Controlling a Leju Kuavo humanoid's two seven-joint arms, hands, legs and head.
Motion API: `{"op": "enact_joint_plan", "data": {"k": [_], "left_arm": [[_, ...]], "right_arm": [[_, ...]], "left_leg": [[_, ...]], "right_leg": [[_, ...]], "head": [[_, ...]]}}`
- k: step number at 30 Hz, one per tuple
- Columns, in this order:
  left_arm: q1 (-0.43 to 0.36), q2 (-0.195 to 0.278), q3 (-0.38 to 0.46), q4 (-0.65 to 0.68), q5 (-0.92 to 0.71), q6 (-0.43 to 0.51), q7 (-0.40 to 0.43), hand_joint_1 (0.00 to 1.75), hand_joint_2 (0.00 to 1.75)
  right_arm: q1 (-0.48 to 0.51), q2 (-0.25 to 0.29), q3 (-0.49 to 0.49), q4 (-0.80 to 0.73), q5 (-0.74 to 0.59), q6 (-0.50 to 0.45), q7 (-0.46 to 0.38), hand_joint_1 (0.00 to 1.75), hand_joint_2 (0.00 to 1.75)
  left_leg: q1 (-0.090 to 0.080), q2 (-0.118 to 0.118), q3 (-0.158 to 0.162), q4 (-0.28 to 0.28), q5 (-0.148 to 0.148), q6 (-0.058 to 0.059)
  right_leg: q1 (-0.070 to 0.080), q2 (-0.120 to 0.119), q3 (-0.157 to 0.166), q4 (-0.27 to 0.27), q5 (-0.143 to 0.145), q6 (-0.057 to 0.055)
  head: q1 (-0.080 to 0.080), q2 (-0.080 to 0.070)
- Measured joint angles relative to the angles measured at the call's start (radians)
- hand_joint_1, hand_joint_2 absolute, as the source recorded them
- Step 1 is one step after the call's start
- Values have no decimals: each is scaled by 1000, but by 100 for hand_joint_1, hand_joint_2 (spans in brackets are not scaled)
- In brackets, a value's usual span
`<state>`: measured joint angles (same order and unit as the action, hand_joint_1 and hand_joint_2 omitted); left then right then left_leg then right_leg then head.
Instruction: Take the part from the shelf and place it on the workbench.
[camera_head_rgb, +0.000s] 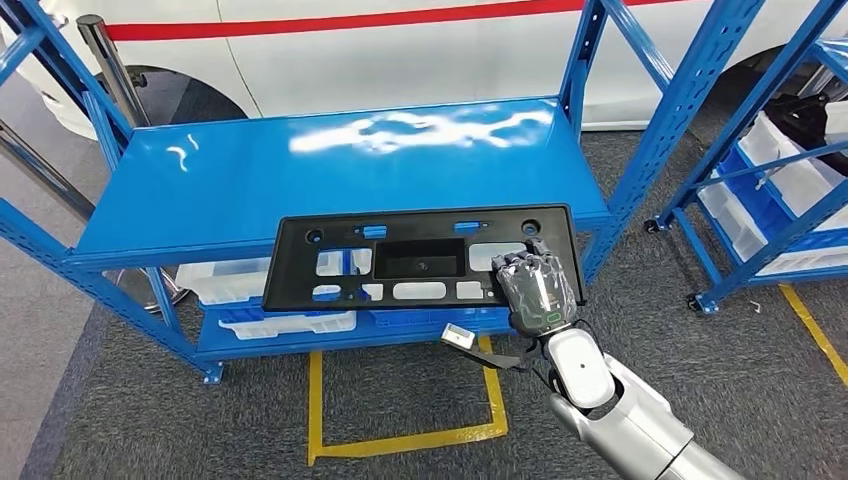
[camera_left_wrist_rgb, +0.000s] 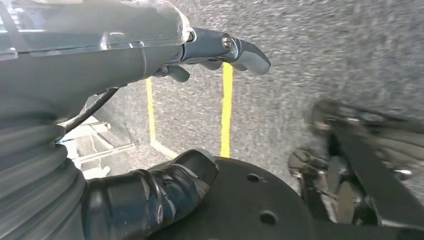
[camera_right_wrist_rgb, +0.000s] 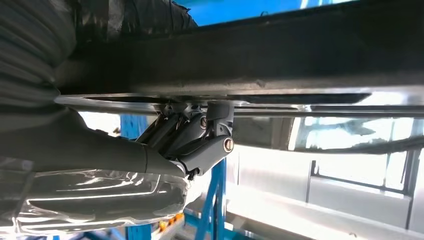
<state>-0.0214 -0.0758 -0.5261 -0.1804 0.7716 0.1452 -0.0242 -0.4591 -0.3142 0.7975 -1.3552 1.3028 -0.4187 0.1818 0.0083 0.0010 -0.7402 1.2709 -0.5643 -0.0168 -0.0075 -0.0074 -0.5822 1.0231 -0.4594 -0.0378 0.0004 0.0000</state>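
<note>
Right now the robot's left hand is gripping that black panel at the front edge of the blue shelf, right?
Not quite: it is the right robot hand that grips the black panel at the front edge of the blue shelf, as the head view shows. The left robot hand hangs over the floor.

A white vehicle (camera_head_rgb: 400, 50) stands behind; yellow floor tape (camera_head_rgb: 400, 440) marks grey carpet (camera_head_rgb: 150, 420).

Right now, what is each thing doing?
black part: in the air at the blue shelf's front edge, gripped at one end.
right hand: holding the part, fingers pressed against its upper face.
left hand: holding nothing, hanging over the floor.
blue shelf: top level bare behind the part.
</note>
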Motion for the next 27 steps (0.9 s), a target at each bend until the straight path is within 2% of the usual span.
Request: {"op": "enact_joint_plan", "data": {"k": [1,2,3,4,6,7,8,10,11,12,13,15,16,17,18,19,20,21,22,23,24,25,26,27], "left_arm": [[0,0,0,0,0,-3,0,0,175],[0,1,0,0,-1,-6,1,0,175],[0,1,0,0,-1,-8,1,0,175],[1,2,0,0,-1,-9,1,0,175],[0,4,0,0,-2,-10,1,0,175],[0,5,0,0,-3,-11,1,0,175],[0,6,-1,0,-3,-11,1,0,175],[-1,5,-1,0,-4,-12,0,0,175],[-2,5,-1,0,-4,-12,-1,0,175],[-3,5,-1,0,-4,-13,-2,0,175],[-3,4,-1,0,-4,-14,-4,0,175],[-3,5,-1,0,-5,-16,-8,0,175],[-3,5,-1,0,-6,-18,-10,0,175],[-3,5,-1,0,-8,-21,-11,0,175],[-3,6,-1,0,-10,-24,-11,0,175],[-4,6,-1,0,-14,-26,-12,0,175],[-5,6,-2,0,-17,-29,-12,0,175],[-6,7,-3,0,-21,-31,-12,0,175],[-7,8,-4,0,-25,-33,-12,0,175],[-8,9,-6,0,-28,-35,-12,0,175],[-9,10,-7,0,-30,-37,-12,0,175],[-8,12,-8,0,-31,-39,-12,0,175],[-8,13,-10,0,-32,-40,-12,0,175],[-8,15,-11,1,-32,-42,-12,0,175]], "right_arm": [[5,1,-1,-4,-27,10,-12,175,175],[12,2,-4,-9,-69,25,-28,175,175],[18,5,-6,-16,-127,46,-48,175,175],[25,10,-9,-26,-195,69,-69,175,175],[37,23,-15,-53,-333,122,-111,175,175],[40,29,-18,-65,-392,147,-129,175,175],[42,36,-20,-77,-442,171,-144,175,175],[44,45,-22,-96,-533,221,-169,175,175],[44,49,-22,-104,-574,246,-180,175,175],[45,51,-22,-111,-620,275,-190,175,175],[45,53,-22,-116,-665,304,-199,175,175],[46,58,-22,-123,-774,370,-219,175,175],[47,61,-22,-124,-835,402,-228,175,175],[49,64,-23,-124,-904,437,-239,175,175],[51,67,-25,-124,-976,470,-251,175,175],[53,70,-27,-124,-1046,501,-263,175,175],[55,75,-32,-125,-1115,531,-274,175,175],[56,82,-37,-129,-1183,558,-283,175,175],[58,90,-44,-134,-1243,582,-290,175,175],[59,97,-50,-140,-1292,600,-296,175,175],[60,104,-56,-145,-1326,612,-299,175,175],[62,110,-60,-148,-1345,618,-301,175,175],[62,114,-62,-150,-1359,625,-301,175,175],[62,119,-64,-151,-1380,636,-300,175,175]], "left_leg": [[0,0,2,41,-5,1],[-1,0,23,45,14,4],[-2,0,59,15,41,9],[-5,-1,112,-46,60,17],[-12,-1,223,-196,55,33],[-16,-2,254,-248,44,38],[-19,-2,266,-274,38,40],[-19,0,258,-288,57,47],[-17,2,252,-295,71,52],[-14,4,242,-302,88,58],[-11,7,230,-308,104,62],[-12,8,196,-305,131,64],[-12,9,178,-303,143,63],[-12,9,159,-298,154,61],[-11,9,139,-292,165,59],[-10,9,120,-285,174,56],[-9,8,104,-276,182,51],[-9,8,90,-267,189,46],[-10,8,81,-262,197,40],[-11,9,76,-260,206,34],[-11,9,72,-262,217,29],[-10,8,70,-265,225,23],[-8,6,65,-261,220,18],[-7,5,56,-245,194,12]], "right_leg": [[3,0,-16,2,12,-1],[6,0,-32,5,23,-1],[9,0,-47,7,32,0],[11,0,-60,9,42,0],[14,1,-78,12,61,6],[12,0,-80,11,70,10],[10,-1,-82,8,80,16],[6,-2,-83,1,96,29],[5,0,-88,5,88,35],[5,2,-97,25,57,40],[4,4,-109,64,9,45],[-1,6,-134,185,-93,53],[-4,6,-138,239,-114,57],[-6,6,-131,270,-110,60],[-7,5,-109,270,-87,61],[-8,5,-71,238,-59,62],[-9,5,-21,179,-46,61],[-7,6,30,106,-53,57],[-4,7,67,49,-64,51],[0,9,88,11,-78,45],[3,10,92,-5,-80,37],[2,9,84,-4,-70,29],[0,7,75,-6,-61,20],[-1,5,64,-8,-49,10]], "head": [[0,0],[0,0],[0,0],[0,0],[0,0],[0,0],[0,0],[0,0],[-1,0],[0,0],[0,0],[0,0],[0,0],[-1,0],[-1,0],[-1,0],[0,0],[-1,0],[-1,0],[-1,0],[-1,0],[0,0],[0,0],[-1,0]]}}
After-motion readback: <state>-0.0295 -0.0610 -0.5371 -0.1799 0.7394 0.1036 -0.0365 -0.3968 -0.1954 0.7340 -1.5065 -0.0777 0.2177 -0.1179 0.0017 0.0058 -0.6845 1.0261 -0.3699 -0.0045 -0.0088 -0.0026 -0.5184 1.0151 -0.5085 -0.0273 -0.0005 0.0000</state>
